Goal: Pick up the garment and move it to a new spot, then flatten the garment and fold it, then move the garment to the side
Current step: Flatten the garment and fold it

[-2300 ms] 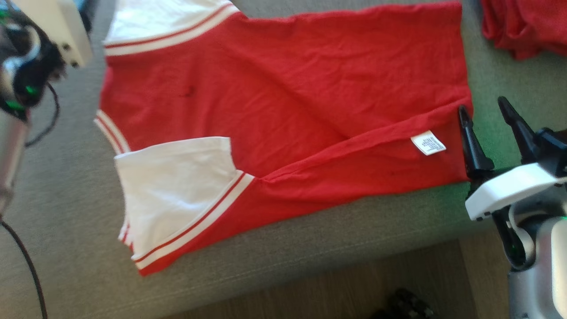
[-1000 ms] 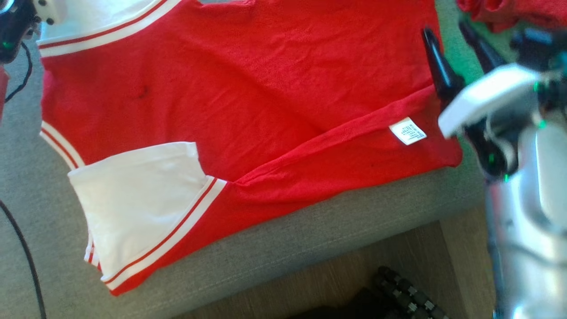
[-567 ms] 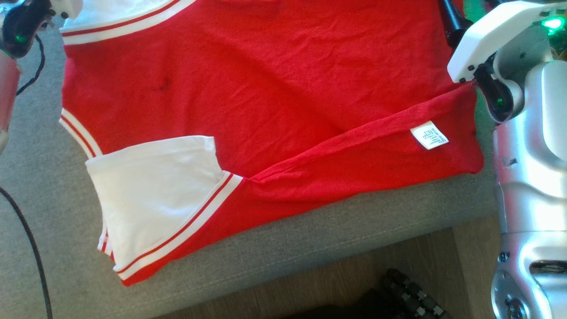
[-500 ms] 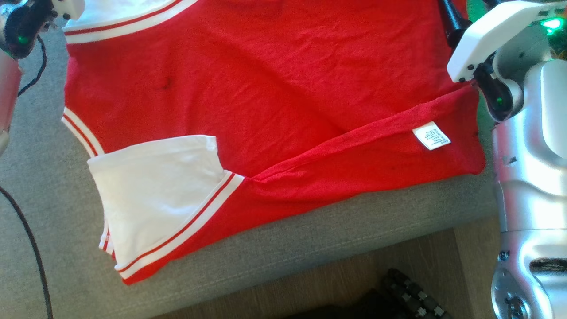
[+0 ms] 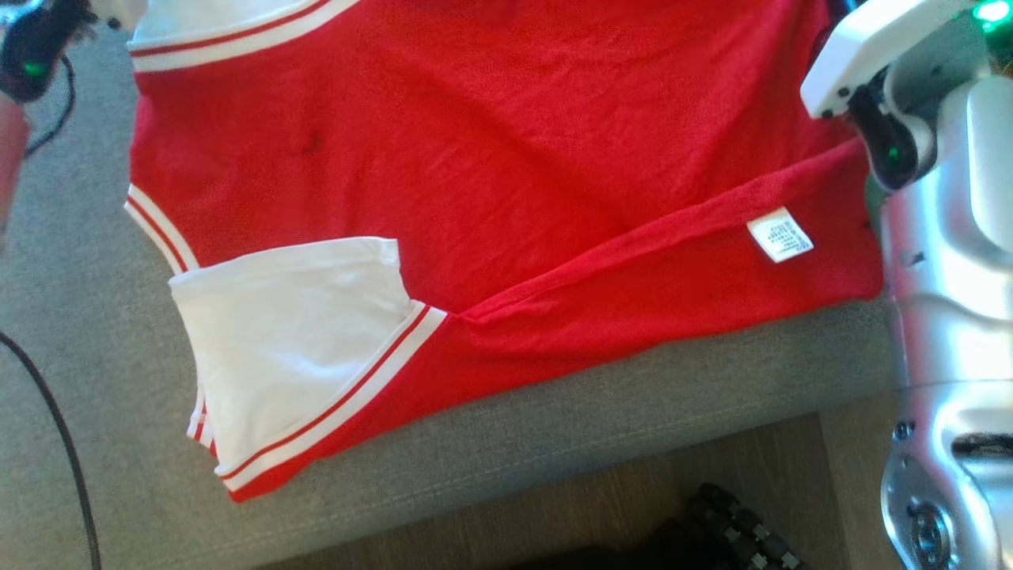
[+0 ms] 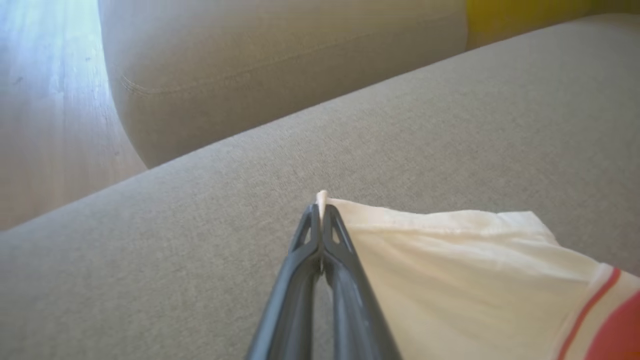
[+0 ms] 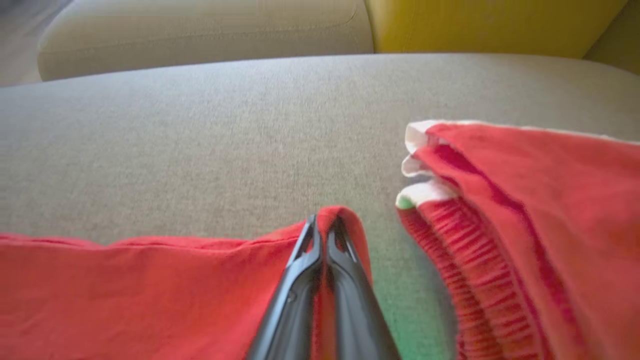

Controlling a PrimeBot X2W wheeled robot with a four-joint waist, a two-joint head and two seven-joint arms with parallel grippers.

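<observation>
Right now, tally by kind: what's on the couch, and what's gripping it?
shirt, spread out: 1
pile of red clothes: 1
label on the shirt: 1
grippers, fingers pinched on the shirt: 2 (left gripper, right gripper)
Total: 5

One red garment (image 5: 491, 158), with two white sleeves: one near sleeve (image 5: 293, 332) and one far sleeve (image 5: 198, 20). Each sleeve seam has one thin red stripe between two white bands. The garment bears one white label (image 5: 780, 235). There are two grippers, the left gripper (image 6: 320, 207) and the right gripper (image 7: 324, 220), each with two dark fingers. One separate pile of red cloth (image 7: 525, 225) shows three white edges. There is one flat grey seat (image 5: 79, 317), one rounded grey cushion (image 6: 275, 50) and one yellow cushion (image 7: 475, 25)
</observation>
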